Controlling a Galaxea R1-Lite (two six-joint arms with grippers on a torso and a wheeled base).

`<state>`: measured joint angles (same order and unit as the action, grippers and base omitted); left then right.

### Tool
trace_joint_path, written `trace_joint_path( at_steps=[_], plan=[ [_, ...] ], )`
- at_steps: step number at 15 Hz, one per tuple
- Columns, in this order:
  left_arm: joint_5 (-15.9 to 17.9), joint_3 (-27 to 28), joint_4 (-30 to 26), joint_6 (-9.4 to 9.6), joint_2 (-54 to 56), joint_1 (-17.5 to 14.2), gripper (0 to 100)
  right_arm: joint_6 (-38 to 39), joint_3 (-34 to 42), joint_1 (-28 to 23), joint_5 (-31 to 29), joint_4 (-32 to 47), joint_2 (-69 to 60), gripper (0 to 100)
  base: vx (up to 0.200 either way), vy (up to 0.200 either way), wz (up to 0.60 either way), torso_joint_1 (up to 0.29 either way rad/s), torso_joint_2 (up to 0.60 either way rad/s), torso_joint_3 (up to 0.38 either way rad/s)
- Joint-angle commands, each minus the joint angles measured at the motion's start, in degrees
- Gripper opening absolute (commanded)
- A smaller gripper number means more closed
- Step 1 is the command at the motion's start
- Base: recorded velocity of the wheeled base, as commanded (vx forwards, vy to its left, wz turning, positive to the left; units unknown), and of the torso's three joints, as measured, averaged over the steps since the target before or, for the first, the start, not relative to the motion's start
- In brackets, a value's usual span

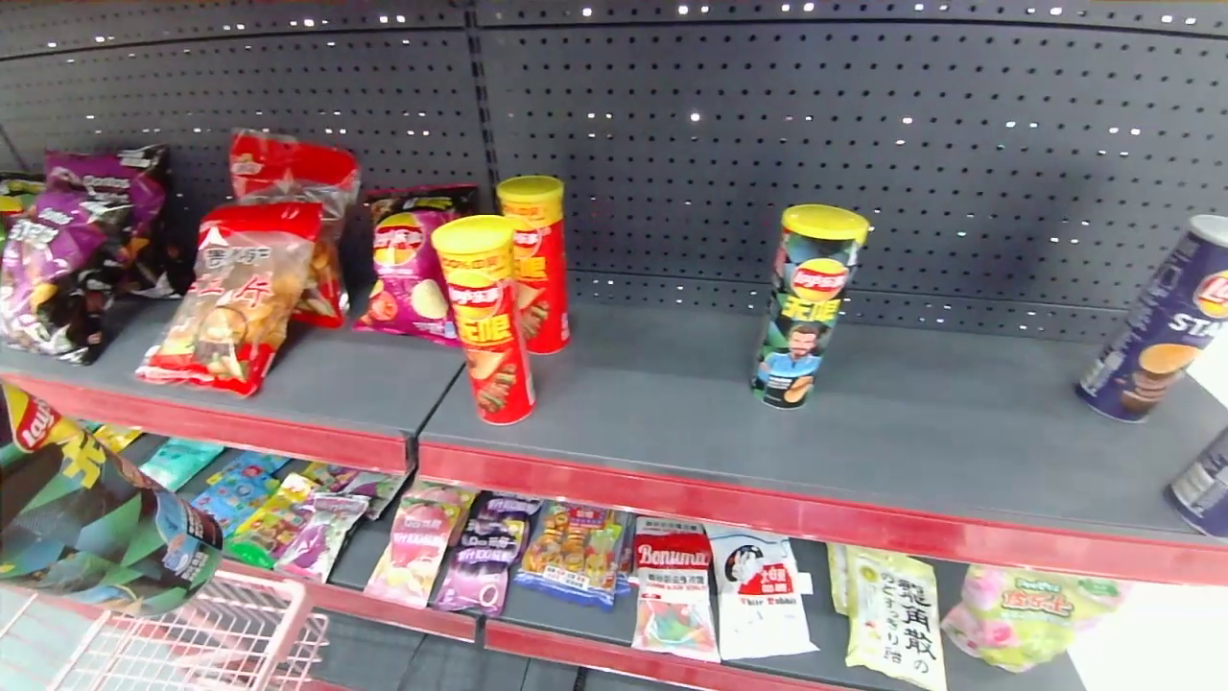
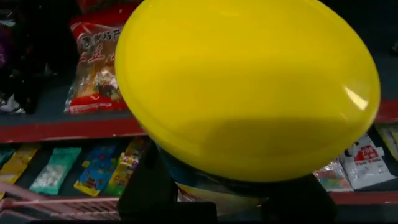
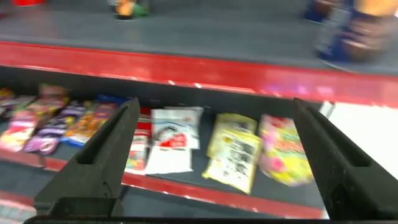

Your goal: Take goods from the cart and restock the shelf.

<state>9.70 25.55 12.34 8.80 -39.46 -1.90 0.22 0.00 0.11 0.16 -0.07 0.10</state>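
Observation:
A green-and-black chip can (image 1: 86,518) with a yellow lid (image 2: 249,87) hangs tilted at the lower left, above the pink wire cart (image 1: 192,633). My left gripper (image 2: 217,196) is shut on the can's body, its dark fingers (image 2: 146,190) on both sides just under the lid. A matching can (image 1: 806,307) stands upright on the grey upper shelf (image 1: 652,403), with two red cans (image 1: 489,317) to its left. My right gripper (image 3: 217,174) is open with nothing between its fingers, in front of the lower shelf's candy bags (image 3: 168,146).
Snack bags (image 1: 240,288) lean on the upper shelf's left part. Two blue cans (image 1: 1156,321) stand at the far right. Candy packets (image 1: 672,585) line the lower shelf. The upper shelf has a red front lip (image 1: 767,509) and a pegboard back.

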Motion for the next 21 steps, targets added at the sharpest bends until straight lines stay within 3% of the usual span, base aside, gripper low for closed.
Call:
trace_joint_path(
  at_steps=[1,4,7,11,14,18,20,21],
  plan=[
    [-0.21,-0.24,-0.12,1.92,0.53,-0.03,0,-0.04,0.00,0.07,0.02,-0.01,-0.01,100,0.000,0.000,0.00,0.000,0.00,0.000],
    [-0.12,-2.17,-0.03,5.88,2.37,-0.03,0,-0.04,0.00,0.07,0.11,-0.01,-0.01,100,0.000,0.000,0.00,0.000,0.00,0.000],
    [-0.21,-3.32,-0.82,5.88,4.48,-0.03,0,-0.22,0.00,-0.02,0.11,-0.01,-0.01,100,0.000,0.000,0.00,0.000,0.00,0.000],
    [0.14,-3.23,-2.49,6.32,6.68,0.06,0,-0.31,0.00,0.07,0.11,-0.01,-0.01,100,0.150,0.000,0.00,-0.004,0.00,0.002],
    [0.67,-3.23,-2.58,6.32,8.35,0.23,0,-0.48,0.00,0.07,0.19,0.07,0.08,100,0.000,0.000,0.00,0.000,0.00,0.000],
    [1.37,-3.23,-7.42,6.32,13.62,0.23,0,-0.57,0.00,0.07,0.19,-0.01,-0.01,100,0.000,0.000,0.00,0.000,0.00,0.000],
    [6.56,-1.73,-12.95,4.91,18.81,1.02,0,0.75,-12.39,1.03,7.31,-0.19,9.48,100,0.000,0.000,0.00,0.000,0.00,0.000],
    [9.19,-0.77,-16.20,2.80,20.21,1.46,0,2.24,-17.49,1.38,11.09,-0.19,14.76,100,0.000,0.000,0.00,0.000,0.00,0.000]
  ],
)
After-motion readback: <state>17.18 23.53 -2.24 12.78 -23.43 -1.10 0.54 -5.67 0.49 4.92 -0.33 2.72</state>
